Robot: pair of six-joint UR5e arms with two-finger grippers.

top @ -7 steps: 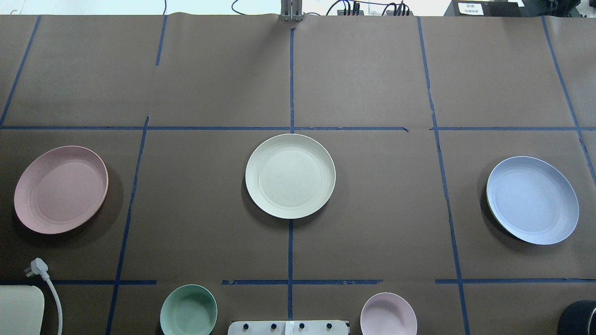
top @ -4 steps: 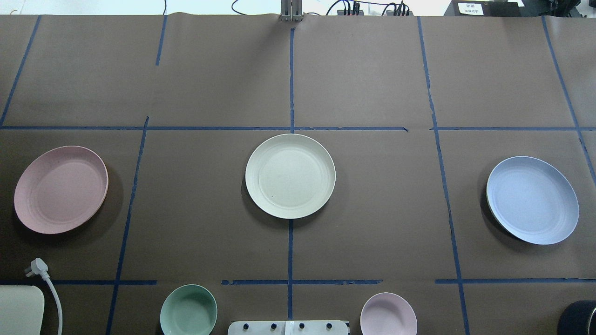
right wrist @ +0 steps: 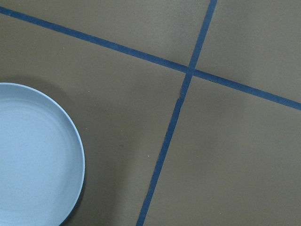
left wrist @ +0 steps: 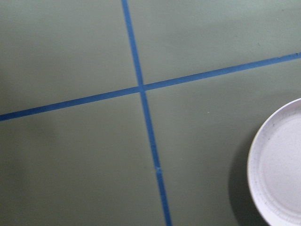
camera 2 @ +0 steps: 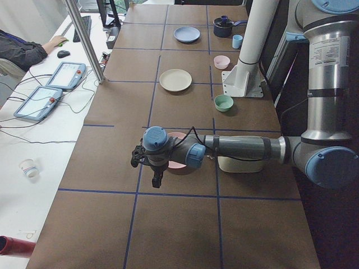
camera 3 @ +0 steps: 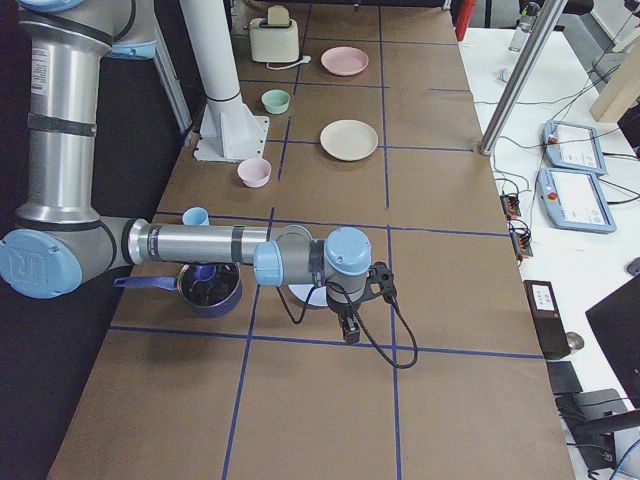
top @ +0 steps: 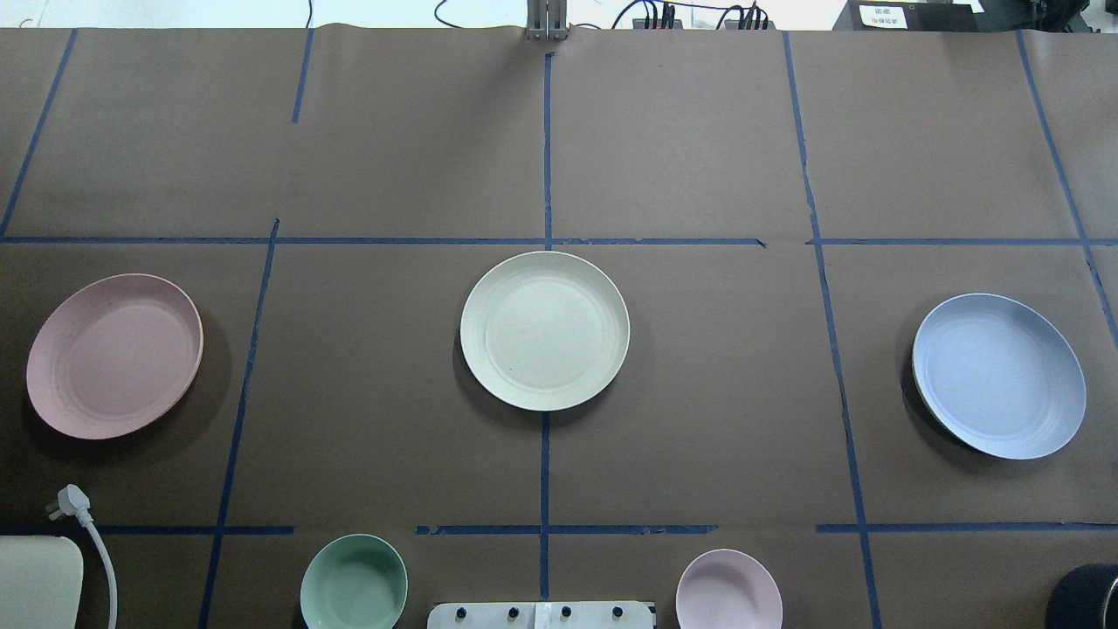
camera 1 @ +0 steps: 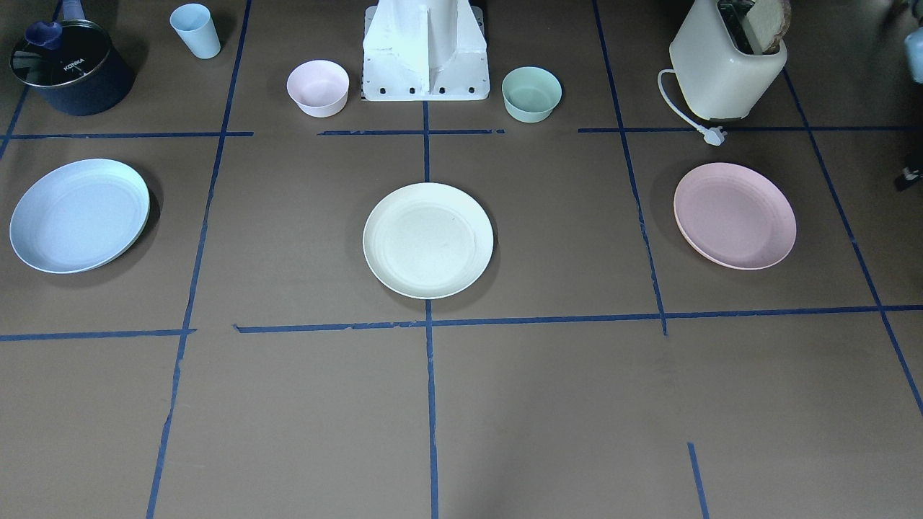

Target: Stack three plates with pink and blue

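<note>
One brown counter (top: 699,131), crossed by blue tape lines, fills every view. Both arms reach out low over it and show mainly in the side views. The left pincer (camera 2: 156,181) hangs at centre frame, and the right pincer (camera 3: 349,333) sits just below centre. Whether either is spread or closed cannot be told, but neither grips anything.

Three plates lie flat in a row across the middle of the overhead view, well apart and unstacked: the pink plate (top: 114,355) at the left edge, the cream plate (top: 544,330) at centre, the blue plate (top: 998,375) at the right.

Along the top of the front-facing view stand a cream toaster (camera 1: 725,68) at upper right, a dark pot (camera 1: 68,68) at upper left, a green bowl (camera 1: 531,94), a pink bowl (camera 1: 318,87) and a light blue cup (camera 1: 195,30).
</note>
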